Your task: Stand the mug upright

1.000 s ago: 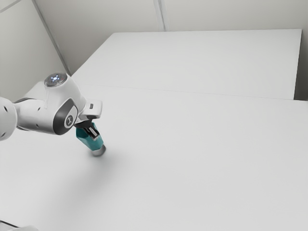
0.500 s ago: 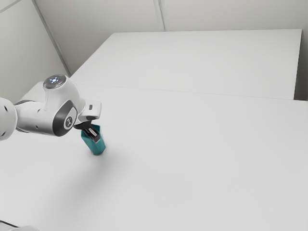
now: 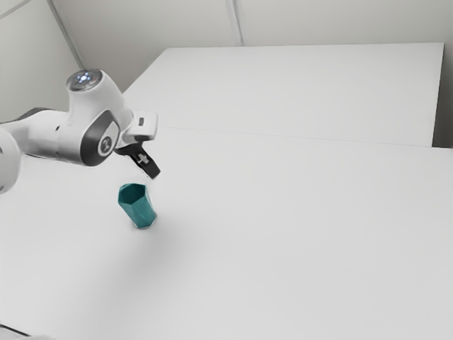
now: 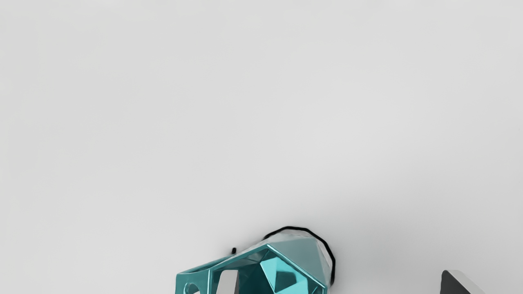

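Mug [image 3: 139, 207] upright on the table [image 3: 283, 248] — pincer [image 3: 155, 174] released and spread, now higher than before, apart from the mug.

A smooth, matte white table [image 3: 304, 248] spreads across the foreground. A white, flat-topped rectangular surface [image 3: 297, 92] lies beyond it, a thin seam between them. Behind rises a plain pale grey wall [image 3: 340, 21] with a narrow grey upright strip [image 3: 238, 25]. Another pale wall [image 3: 28, 71] stands at the exterior view's left, edged by a slanting grey corner strip [image 3: 66, 35].
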{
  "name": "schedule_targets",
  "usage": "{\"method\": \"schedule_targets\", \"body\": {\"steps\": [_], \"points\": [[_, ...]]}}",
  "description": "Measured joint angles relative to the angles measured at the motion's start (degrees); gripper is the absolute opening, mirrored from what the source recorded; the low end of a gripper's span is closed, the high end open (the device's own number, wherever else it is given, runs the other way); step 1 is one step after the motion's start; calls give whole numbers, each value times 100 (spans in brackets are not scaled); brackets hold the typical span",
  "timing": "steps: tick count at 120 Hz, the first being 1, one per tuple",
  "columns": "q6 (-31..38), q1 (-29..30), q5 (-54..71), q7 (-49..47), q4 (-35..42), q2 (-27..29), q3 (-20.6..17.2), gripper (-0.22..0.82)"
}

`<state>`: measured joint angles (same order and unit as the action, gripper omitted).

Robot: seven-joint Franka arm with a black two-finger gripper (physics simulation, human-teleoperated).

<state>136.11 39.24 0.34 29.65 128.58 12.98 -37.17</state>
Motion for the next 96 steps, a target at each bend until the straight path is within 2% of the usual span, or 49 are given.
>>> {"method": "schedule_targets", "body": {"steps": [9, 17, 32, 42, 51, 64, 96], "points": [[-705, -77, -11, -153, -864, -49, 111, 56], [-1387, -103, -8, -324, -1594, -164, 425, 57], [-2531, -326, 201, -645, -2842, -836, 1454, 59], [-3105, -574, 414, -825, -3388, -1296, 2186, 59], [-3496, -508, 579, -963, -3842, -1748, 2522, 60], [-3883, -758, 729, -1130, -4196, -2107, 2731, 60], [-4353, -951, 817, -1431, -4445, -2178, 2759, 60]]}}
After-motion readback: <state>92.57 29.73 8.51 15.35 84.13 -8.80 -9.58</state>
